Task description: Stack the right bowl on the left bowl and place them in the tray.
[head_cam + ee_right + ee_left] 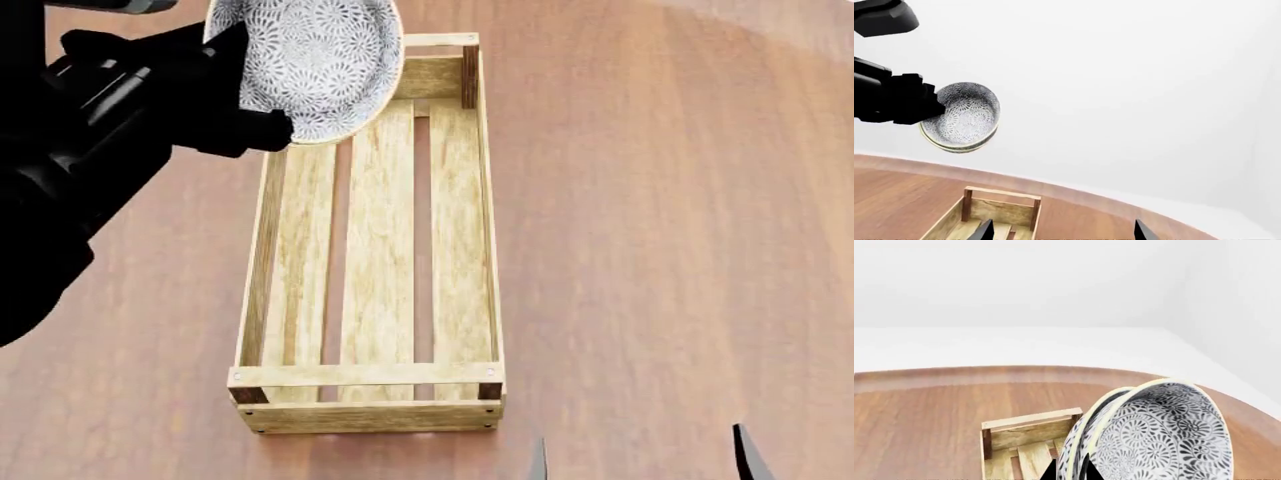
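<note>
Bowls [314, 65], two of them nested one inside the other, hang in the air above the far end of the tray [380, 405], pinched by the rim in the left claw [260, 125]. The left wrist view shows both cream rims side by side, so the stacking looks done and what remains, I'd say, is the setting down. The stack is held tilted, patterned inside turned toward the robot's head, which is simply how a rim pinch carries a bowl; it would want levelling before it goes in, or the top bowl might slide out.

The tray lies lengthwise on the wooden table [667, 200], its near end close to the robot, its slatted floor bare. The bowls are clear of it, well above the planks in the right wrist view, and sit toward its far left corner, not over its middle. A lowering from here could catch the left side plank, so I'd expect a nudge inward first.

The right claw [641, 455] waits near the tray's near end, off to its right side, its two fingertips spread wide with nothing between them, out of the way.
</note>
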